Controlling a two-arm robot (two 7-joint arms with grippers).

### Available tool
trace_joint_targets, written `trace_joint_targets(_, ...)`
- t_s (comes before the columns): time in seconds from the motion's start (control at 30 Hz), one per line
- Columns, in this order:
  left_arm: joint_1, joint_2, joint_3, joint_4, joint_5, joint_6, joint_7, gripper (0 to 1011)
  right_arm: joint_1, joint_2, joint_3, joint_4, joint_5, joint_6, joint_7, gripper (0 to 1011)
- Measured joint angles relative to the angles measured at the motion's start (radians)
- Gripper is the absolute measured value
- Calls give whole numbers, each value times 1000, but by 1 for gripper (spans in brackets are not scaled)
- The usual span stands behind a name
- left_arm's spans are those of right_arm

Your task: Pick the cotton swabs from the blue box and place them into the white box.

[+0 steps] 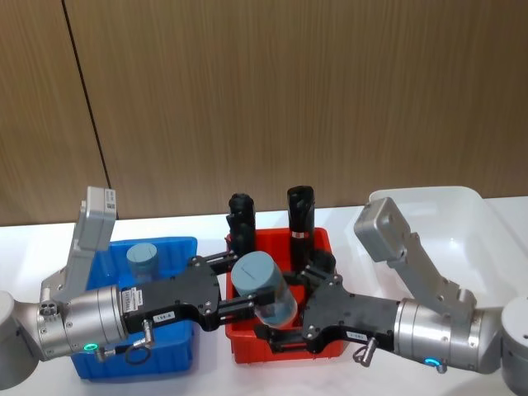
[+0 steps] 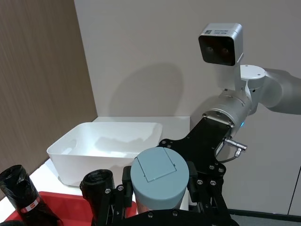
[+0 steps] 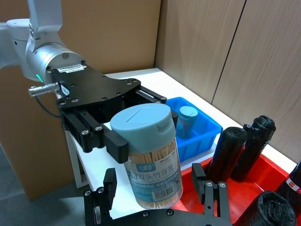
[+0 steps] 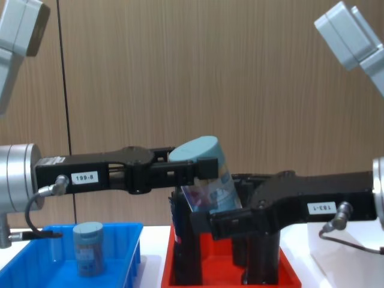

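Clamping cotton swabs [image 1: 264,290] — left end effector [image 1: 246,293], right end effector [image 3: 155,188] spread around them

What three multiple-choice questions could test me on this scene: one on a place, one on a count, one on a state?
1. Where is the lifted cotton swabs jar? A on the table top; B above the red tray; C on the floor.
2. How many jars stand in the blue box? A one; B three; C none.
3. The left gripper is: A open wide; B shut on the lifted jar; C lying flat on the table.
Answers: B, the jar hangs over the red tray between both grippers. A, one remaining jar stands there. B, it clamps the jar near the lid, while the right gripper flanks the base, open.
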Motion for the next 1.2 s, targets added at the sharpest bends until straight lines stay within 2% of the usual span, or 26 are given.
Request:
trace_joint_targets(0.3, 0, 0, 0, 0, 0, 0, 0, 666, 16, -8, -6, 17, -7, -4, -9, 987)
trace_joint_targets(0.4, 0, 0, 0, 0, 0, 0, 0, 666, 20, -9, -8, 19, -7, -4, -11, 929)
trace_joint_targets(0.47, 0, 0, 0, 0, 0, 0, 1, 666, 22, -10, -9, 20, -7, -4, -13, 845)
trace_joint_targets(0.63, 0, 0, 0, 0, 0, 0, 1, 666, 24, -9, -12, 20, -6, -2, -13, 755)
trace_joint_targets(0.83, 0, 0, 0, 0, 0, 0, 1, 671, 25, -6, -14, 18, 0, 3, -16, 707)
trace_joint_targets(1.2, 0, 0, 1, 0, 0, 0, 0, 995, 26, 0, -19, 15, 7, 6, -27, 657)
